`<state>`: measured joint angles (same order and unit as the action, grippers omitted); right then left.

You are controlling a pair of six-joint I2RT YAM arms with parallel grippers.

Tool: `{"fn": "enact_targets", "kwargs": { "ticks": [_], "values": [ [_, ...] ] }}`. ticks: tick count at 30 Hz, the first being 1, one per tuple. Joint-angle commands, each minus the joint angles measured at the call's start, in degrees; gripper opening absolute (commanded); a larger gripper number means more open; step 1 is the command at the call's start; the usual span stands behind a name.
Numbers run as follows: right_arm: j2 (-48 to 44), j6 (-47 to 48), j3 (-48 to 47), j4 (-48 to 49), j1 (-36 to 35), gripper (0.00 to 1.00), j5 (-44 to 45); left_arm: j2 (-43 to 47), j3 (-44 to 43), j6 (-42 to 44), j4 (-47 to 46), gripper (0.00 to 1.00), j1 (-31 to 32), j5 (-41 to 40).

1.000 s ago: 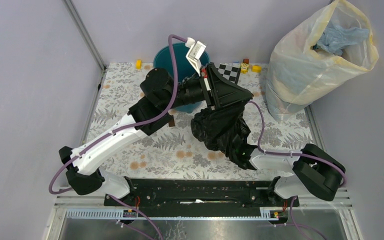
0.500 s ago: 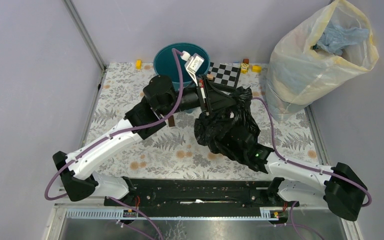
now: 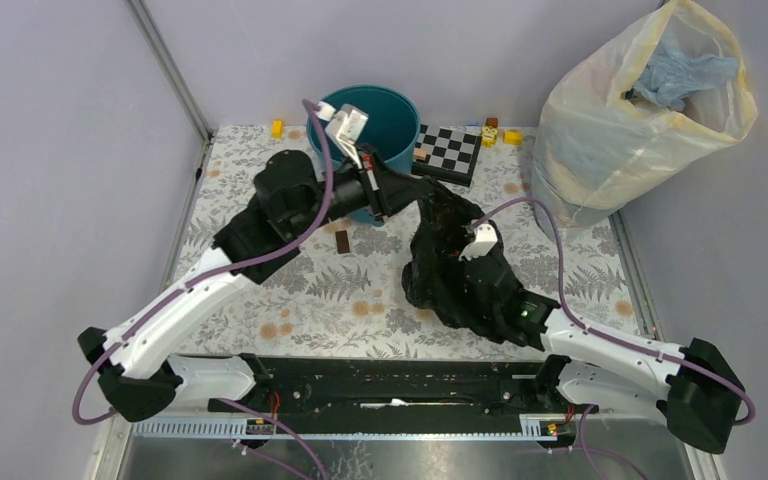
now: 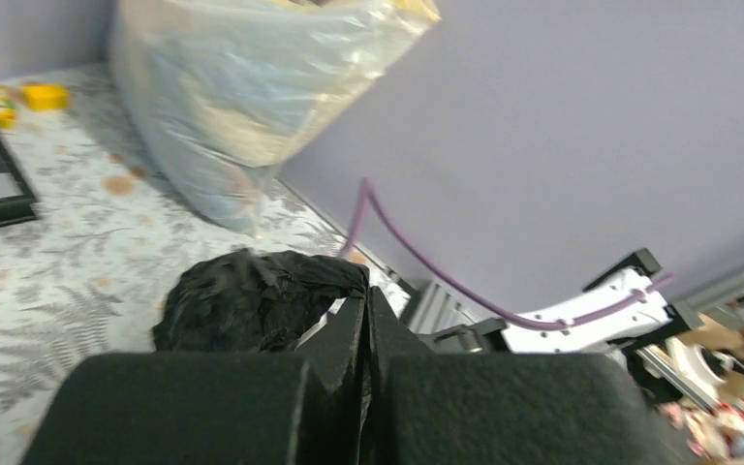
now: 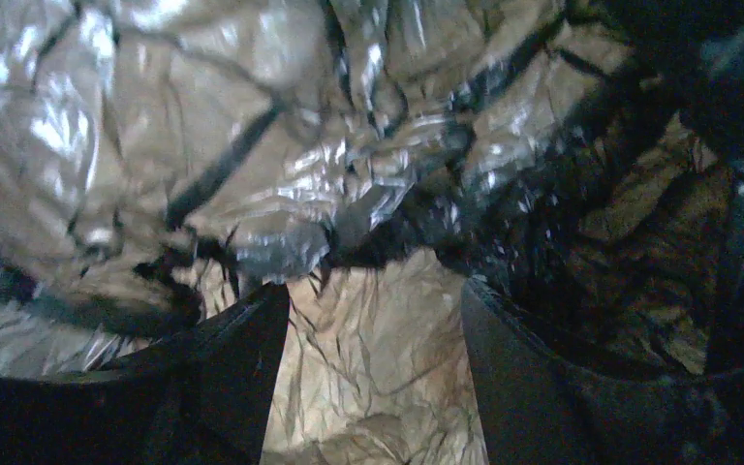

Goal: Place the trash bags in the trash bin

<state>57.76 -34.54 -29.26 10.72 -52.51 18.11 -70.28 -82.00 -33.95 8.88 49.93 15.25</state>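
Note:
The black glossy trash bag (image 3: 460,275) hangs crumpled above the table, right of centre. My left gripper (image 3: 412,190) is shut on the bag's upper edge, just in front of the teal trash bin (image 3: 397,125) at the back. In the left wrist view the fingertips (image 4: 366,300) press together with a sliver of film between them, and the bag (image 4: 252,300) bunches beyond. My right gripper (image 5: 373,310) is open and pushed into the bag. Wrinkled film fills the space between and beyond its fingers (image 5: 242,358). From above, the bag's folds hide its fingers.
A large translucent yellowish sack (image 3: 640,110) with blue contents stands at the back right. A checkerboard (image 3: 448,152) lies beside the bin. Small yellow blocks (image 3: 277,128) sit along the back edge, and a small brown piece (image 3: 344,241) lies left of the bag.
My right gripper has opened and let go of the bag. My left gripper has moved left towards the bin, pulling the bag's edge along. The right gripper has risen a little.

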Motion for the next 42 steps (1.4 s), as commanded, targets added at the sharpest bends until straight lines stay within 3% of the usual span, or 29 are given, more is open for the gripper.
{"fn": "enact_targets", "kwargs": {
  "ticks": [1, 12, 15, 18, 24, 31, 37, 42],
  "values": [
    [-5.09, -4.71, -2.08, -2.35, -0.22, 0.72, 6.08, 4.95, 1.03, 5.52, 3.99, 0.00, -0.87, -8.34],
    [-10.10, -1.36, -11.89, -10.34, -0.23, 0.79, 5.06, 7.40, 3.08, 7.71, 7.79, 0.00, -1.73, -11.93],
    [-10.98, 1.07, -13.20, -14.78, -0.22, 0.81, 4.98, 7.74, 3.44, 8.06, 8.59, 0.00, -1.68, -12.36],
    [-10.22, 4.13, -16.43, -19.54, -0.22, 0.91, 2.53, 8.40, 4.23, 8.38, 8.98, 0.00, -1.75, -13.32],
    [-8.47, 8.28, -22.71, -29.84, -0.22, 0.94, 1.68, 10.83, 6.87, 9.08, 8.57, 0.00, -1.79, -12.33],
    [-12.12, 11.09, -25.57, -39.51, -0.22, 0.96, 10.08, 14.21, 11.23, 10.84, 9.03, 0.00, -1.74, -9.18],
    [-13.23, 6.53, -24.47, -45.50, -0.22, 0.98, 22.61, 19.51, 15.88, 12.63, 11.04, 0.00, -1.83, -8.21],
    [-11.19, 4.61, -23.45, -45.39, -0.22, 0.97, 22.60, 23.67, 18.17, 14.57, 13.00, 0.00, -1.77, -0.02]
  ]
}}
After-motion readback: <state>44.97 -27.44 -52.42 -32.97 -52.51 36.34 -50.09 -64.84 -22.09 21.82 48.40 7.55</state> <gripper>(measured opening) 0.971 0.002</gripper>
